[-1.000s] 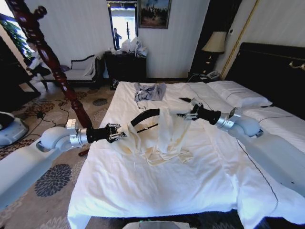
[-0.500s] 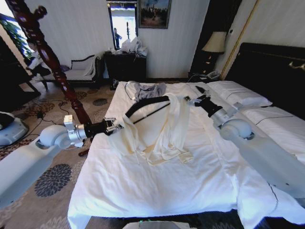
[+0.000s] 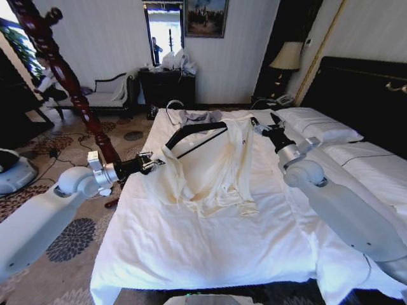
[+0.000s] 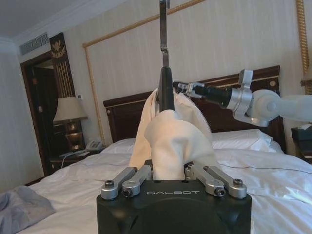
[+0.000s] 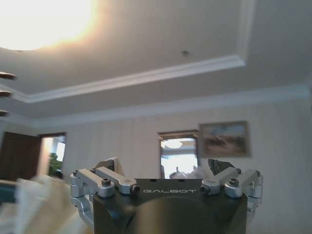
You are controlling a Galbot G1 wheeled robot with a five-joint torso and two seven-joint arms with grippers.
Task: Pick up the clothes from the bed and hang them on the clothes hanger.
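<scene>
Hanger [image 3: 194,130] w/ clothes [image 3: 206,168] raised higher since before, above bed [image 3: 191,254]. Left gripper [image 3: 147,162] clamped on clothes at 9 o'clock; right gripper [image 3: 262,126] open, 2 o'clock.

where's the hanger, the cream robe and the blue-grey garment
clothes hanger [image 3: 194,129], head view, on the black upper bar.
cream robe [image 3: 213,171], head view, on the draped fabric below the hanger.
blue-grey garment [image 3: 194,116], head view, on its crumpled middle, lying on the bed behind the hanger.
</scene>
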